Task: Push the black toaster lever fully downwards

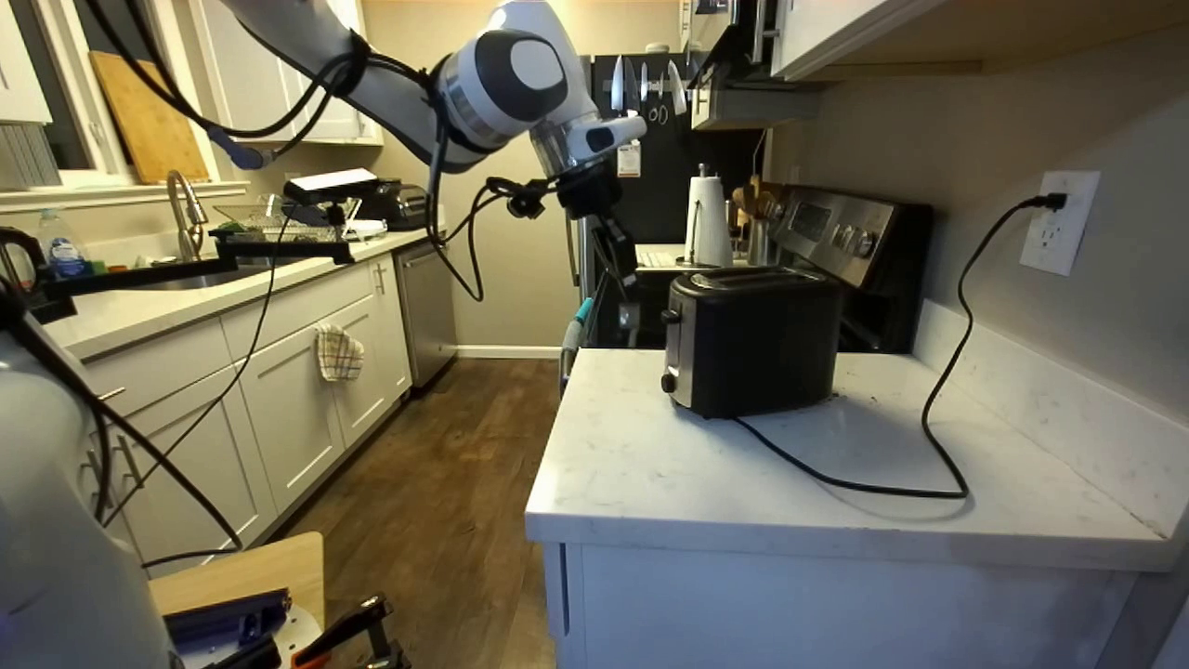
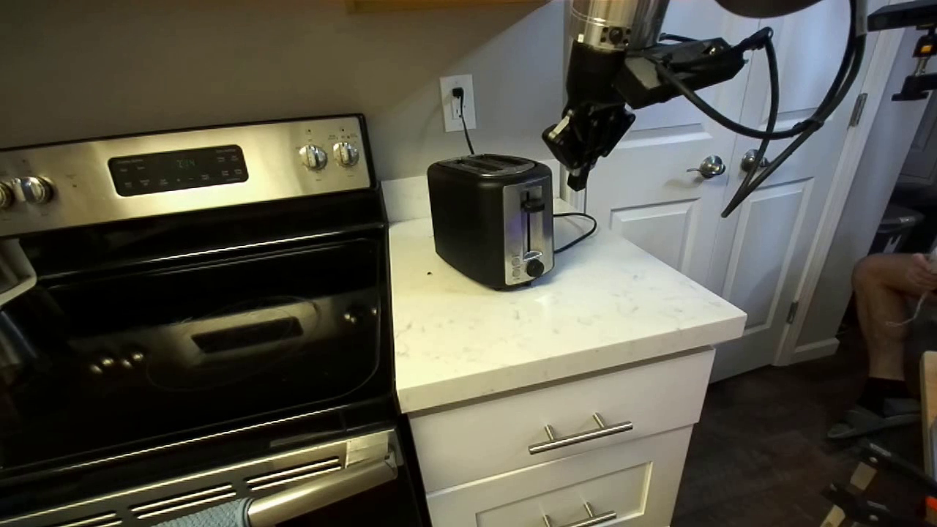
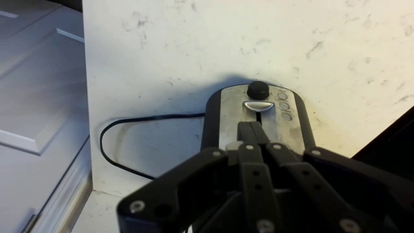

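Observation:
The black toaster (image 1: pixel 762 344) stands upright on the white counter in both exterior views (image 2: pixel 472 223). Its silver end panel also shows in the wrist view (image 3: pixel 233 113). The black lever (image 2: pixel 534 206) sits high in its vertical slot and also sticks out at the end face in an exterior view (image 1: pixel 671 317). In the wrist view the lever is hidden behind the fingers. My gripper (image 2: pixel 578 179) is shut and empty, with both fingertips (image 3: pixel 252 124) pressed together. It hangs in front of the end panel, at about the toaster's top height, apart from it (image 1: pixel 629 274).
A black dial (image 3: pixel 258 90) lies below the lever slot. The power cord (image 1: pixel 864 487) runs over the counter (image 2: pixel 585 315) to a wall outlet (image 1: pixel 1061 223). A stove (image 2: pixel 219 293) adjoins the counter. An overhead cabinet (image 1: pixel 864 37) hangs above.

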